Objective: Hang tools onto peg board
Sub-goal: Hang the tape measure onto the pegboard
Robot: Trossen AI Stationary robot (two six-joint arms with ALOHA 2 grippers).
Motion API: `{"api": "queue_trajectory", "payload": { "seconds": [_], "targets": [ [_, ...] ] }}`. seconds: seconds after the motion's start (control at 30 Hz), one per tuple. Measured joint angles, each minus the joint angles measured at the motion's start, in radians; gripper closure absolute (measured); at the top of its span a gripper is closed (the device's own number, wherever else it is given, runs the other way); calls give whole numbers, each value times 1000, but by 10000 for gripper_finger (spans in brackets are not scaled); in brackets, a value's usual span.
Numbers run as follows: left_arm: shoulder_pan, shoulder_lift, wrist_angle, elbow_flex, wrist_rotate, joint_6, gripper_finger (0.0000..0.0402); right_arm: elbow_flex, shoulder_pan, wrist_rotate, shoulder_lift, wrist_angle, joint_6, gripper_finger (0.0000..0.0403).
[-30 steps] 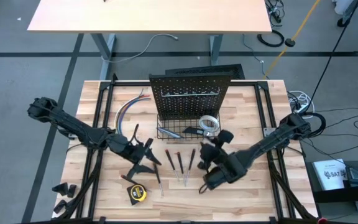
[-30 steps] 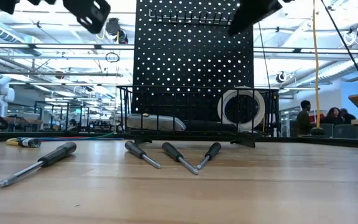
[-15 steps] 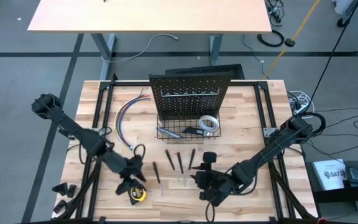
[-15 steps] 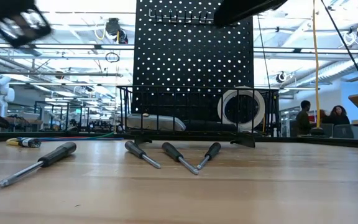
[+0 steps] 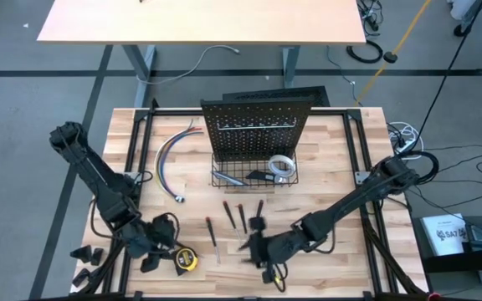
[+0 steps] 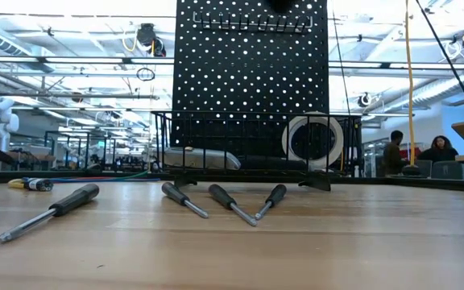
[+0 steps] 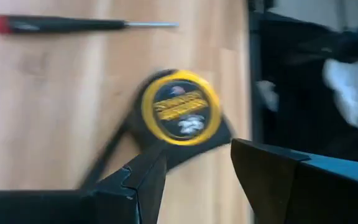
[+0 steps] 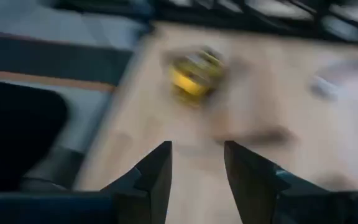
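Several screwdrivers [image 5: 228, 217] with dark, red-ended handles lie flat on the table in front of the peg board [image 5: 253, 125]. In the board's wire basket [image 5: 224, 178] rest a white tape roll [image 5: 281, 165] and a utility knife [image 5: 258, 176]. The yellow-black tape measure [image 5: 187, 261] lies flat near the table's front edge. My left gripper [image 5: 153, 251] hovers open just left of it, and in the left wrist view [image 7: 197, 168] the tape measure [image 7: 180, 109] lies beyond the fingers. My right gripper [image 5: 253, 247] stands open over the screwdrivers' near ends, pointing toward the tape measure [image 8: 194, 74].
A bundle of coloured cables [image 5: 170, 155] lies left of the peg board. Black frame rails [image 5: 132, 167] run along the table's sides. Small black parts [image 5: 86, 255] sit on the near left corner. Bare wood shows between the tape measure and the screwdrivers.
My left gripper has swung toward the table's near left corner and down, turning, and now hangs beside the tape measure. My right gripper has gone toward the near edge and left over the screwdrivers' near ends, tipping up from pointing down. Both have left the low view. No tool has moved.
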Motion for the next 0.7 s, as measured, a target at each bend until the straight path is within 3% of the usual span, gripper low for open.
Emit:
{"api": "queue_trajectory", "payload": {
  "seconds": [0.13,0.23,0.33,0.43,0.57,0.7],
  "targets": [
    [13,1,-78,0,-118,-84,215,0,-46,-228,99,281,-67,279],
    [22,4,-95,0,-115,-125,217,1,-92,-396,186,466,-48,306],
    [22,17,-88,-1,-105,-148,240,4,-131,-466,261,573,-25,347],
    [22,41,-89,-1,-98,-151,288,37,-161,-471,319,557,-38,391],
    [22,85,-90,-1,-90,-151,376,134,-176,-508,386,511,-59,397],
    [27,133,-89,-1,-70,-152,391,305,-170,-512,461,330,-169,401]
  ]
}}
